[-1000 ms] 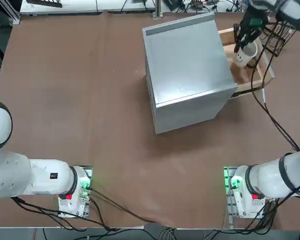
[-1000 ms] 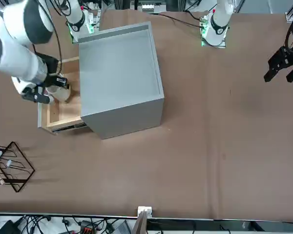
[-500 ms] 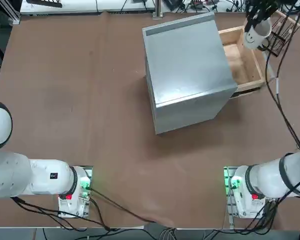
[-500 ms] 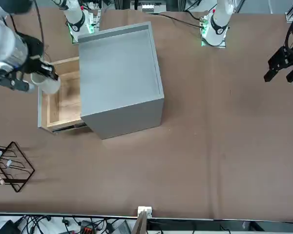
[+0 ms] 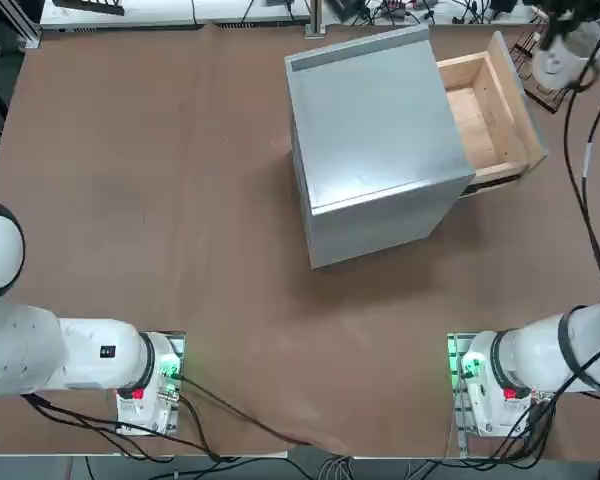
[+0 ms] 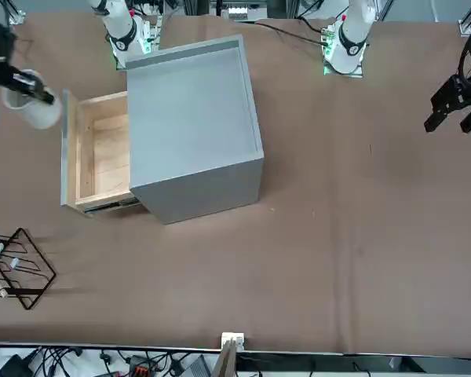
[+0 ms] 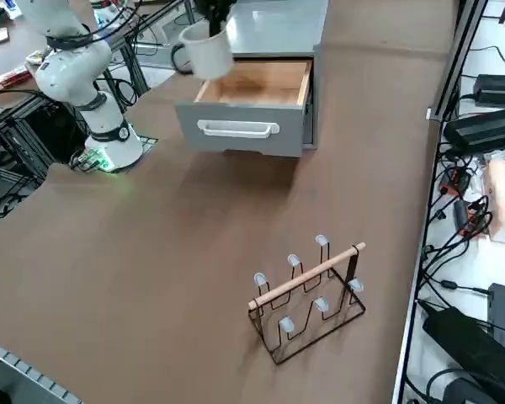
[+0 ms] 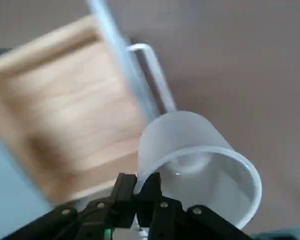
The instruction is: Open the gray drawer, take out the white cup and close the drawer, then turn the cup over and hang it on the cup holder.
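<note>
The cup holder (image 6: 12, 267) is cut off at the front view's edge.

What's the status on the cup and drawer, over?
Right gripper shut on white cup, held in the air. Gray drawer open. Cup holder empty, nothing in the way.

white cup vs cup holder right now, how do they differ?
The white cup hangs in the air, pinched at its rim by the right gripper; the cup holder stands on the table, untouched. The cup is white with a dark handle; the holder is thin dark wire with a wooden rod on top. The cup is by the open gray drawer; the holder stands apart. Both are small beside the cabinet.
</note>
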